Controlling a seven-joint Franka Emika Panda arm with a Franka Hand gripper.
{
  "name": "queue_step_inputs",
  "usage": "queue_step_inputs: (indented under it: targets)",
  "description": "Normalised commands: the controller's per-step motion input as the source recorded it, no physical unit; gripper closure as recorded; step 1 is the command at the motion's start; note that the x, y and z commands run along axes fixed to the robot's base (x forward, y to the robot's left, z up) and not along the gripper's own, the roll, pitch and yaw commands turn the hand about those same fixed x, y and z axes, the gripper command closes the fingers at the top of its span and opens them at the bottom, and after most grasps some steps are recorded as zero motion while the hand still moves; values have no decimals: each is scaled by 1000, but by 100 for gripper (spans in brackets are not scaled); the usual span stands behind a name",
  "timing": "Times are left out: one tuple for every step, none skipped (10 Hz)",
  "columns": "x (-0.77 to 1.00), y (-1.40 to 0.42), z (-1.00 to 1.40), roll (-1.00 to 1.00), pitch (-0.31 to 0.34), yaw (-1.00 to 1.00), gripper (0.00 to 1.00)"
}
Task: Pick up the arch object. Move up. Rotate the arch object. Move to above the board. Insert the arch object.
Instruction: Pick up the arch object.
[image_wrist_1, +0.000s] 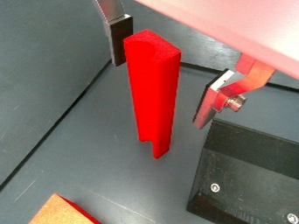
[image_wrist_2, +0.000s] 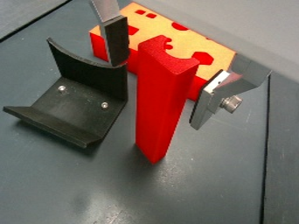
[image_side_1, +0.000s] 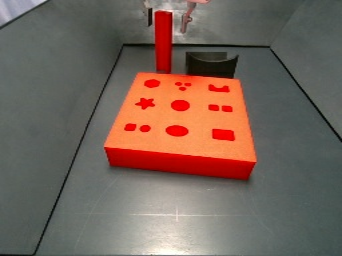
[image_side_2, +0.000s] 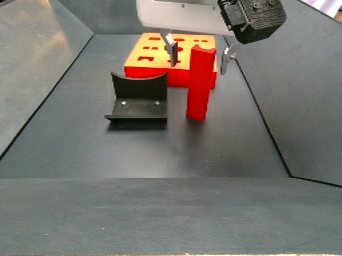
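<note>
Nearest your side-view lens is the board (image_side_1: 181, 120), its front edge low in the frame; beyond it, at the upper middle, the arch (image_side_1: 163, 40) stands upright on the floor with the gripper (image_side_1: 171, 14) over its top. Your jaws stand open on either side of the arch: in both wrist views a silver finger (image_wrist_1: 117, 33) sits close to one face near the top, while the opposite finger (image_wrist_2: 219, 96) hangs clear of the other face with a visible gap, so nothing is held yet. The likely trouble is an uneven close: if the near finger meets the arch first, it may shove or tip the tall, narrow piece before the far one arrives. A grip this high on a long bar could also let it swing when you lift and rotate. The fixture (image_side_2: 138, 97) stands just beside the arch, at its right in that side view, and the board lies just behind it, so a toppled arch could strike either. You have open floor toward the lower part of that frame and to the left of the arch, up to the tray wall (image_side_2: 274, 120). Lift well above the fixture's upright before turning the piece.
</note>
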Motion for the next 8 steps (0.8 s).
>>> queue_step_inputs:
  targets:
    - [57, 3, 0, 0, 0, 0, 0]
    - [0, 0, 0, 0, -4, 0, 0]
    - [0, 0, 0, 0, 0, 0, 0]
    - [0, 0, 0, 0, 0, 0, 100]
    - [0, 0, 0, 0, 0, 0, 100]
    - [0, 0, 0, 0, 0, 0, 100]
    - [0, 0, 0, 0, 0, 0, 100]
    - [0, 0, 0, 0, 0, 0, 100]
